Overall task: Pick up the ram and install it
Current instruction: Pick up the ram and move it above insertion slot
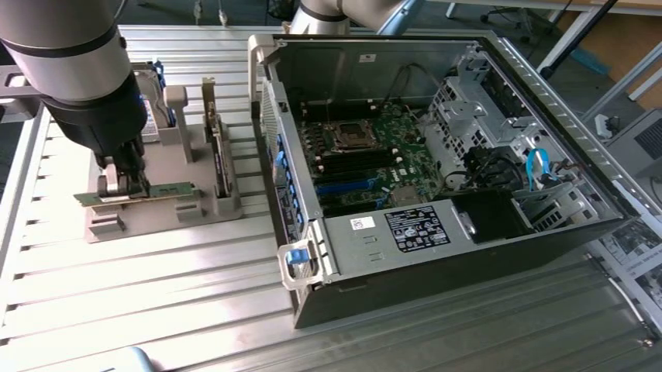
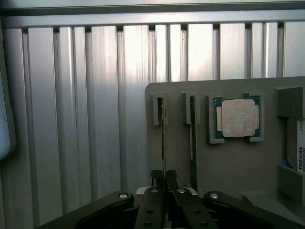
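The ram (image 1: pixel 167 190) is a thin green stick standing on edge in the grey holder (image 1: pixel 155 213) at the exterior view's left. My gripper (image 1: pixel 124 186) comes down on it from above, shut on the stick near its middle. In the wrist view the ram (image 2: pixel 163 138) shows edge-on, running from its holder post to my gripper (image 2: pixel 164 179), whose black fingertips (image 2: pixel 172 180) press on both of its sides. Whether the stick has left its slot I cannot tell.
A second stick (image 2: pixel 192 138), a square silver processor (image 2: pixel 237 118) and a drive (image 2: pixel 299 152) share the holder; a taller card (image 1: pixel 217 143) stands beside them. The open computer case (image 1: pixel 310 263) lies at the exterior view's right, with motherboard memory slots (image 1: pixel 352 167) inside.
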`<state>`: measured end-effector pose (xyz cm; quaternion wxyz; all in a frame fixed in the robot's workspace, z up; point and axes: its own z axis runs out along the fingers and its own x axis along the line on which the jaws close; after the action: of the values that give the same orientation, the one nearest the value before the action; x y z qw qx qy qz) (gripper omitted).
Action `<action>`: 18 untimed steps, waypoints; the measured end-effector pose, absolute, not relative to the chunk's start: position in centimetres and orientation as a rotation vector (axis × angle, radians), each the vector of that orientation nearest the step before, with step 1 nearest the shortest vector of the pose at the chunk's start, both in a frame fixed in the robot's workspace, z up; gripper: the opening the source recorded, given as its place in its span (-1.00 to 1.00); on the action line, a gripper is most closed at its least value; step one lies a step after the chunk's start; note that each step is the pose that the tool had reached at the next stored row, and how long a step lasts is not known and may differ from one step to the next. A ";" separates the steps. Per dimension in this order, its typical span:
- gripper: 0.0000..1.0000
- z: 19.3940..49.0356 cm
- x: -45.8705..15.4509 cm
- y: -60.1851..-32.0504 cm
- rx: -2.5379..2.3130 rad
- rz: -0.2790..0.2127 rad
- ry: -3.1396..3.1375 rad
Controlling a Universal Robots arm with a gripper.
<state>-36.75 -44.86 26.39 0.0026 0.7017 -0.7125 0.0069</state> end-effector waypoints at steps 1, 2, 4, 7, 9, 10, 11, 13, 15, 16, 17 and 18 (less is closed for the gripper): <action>-0.73 26.5 -36.8 -44.9 2.201 0.022 -2.235; -0.73 26.6 -36.8 -44.9 2.201 0.022 -2.234; -0.73 26.7 -36.8 -44.9 2.201 0.022 -2.234; -0.73 27.0 -36.8 -44.9 2.201 0.022 -2.234; -0.73 27.3 -36.8 -44.9 2.201 0.022 -2.235; -0.73 27.4 -36.8 -44.9 2.201 0.022 -2.235; -0.73 27.5 -36.8 -44.9 2.201 0.022 -2.235; -0.73 27.8 -36.8 -44.9 2.201 0.022 -2.235; -0.73 28.1 -36.8 -44.9 2.201 0.022 -2.235; -0.73 28.2 -36.8 -44.9 2.201 0.022 -2.235; -0.73 28.4 -36.8 -44.9 2.201 0.022 -2.234; -0.73 28.5 -36.8 -44.9 2.201 0.022 -2.234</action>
<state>-36.76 -44.86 28.52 0.0027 0.7017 -0.7125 0.0069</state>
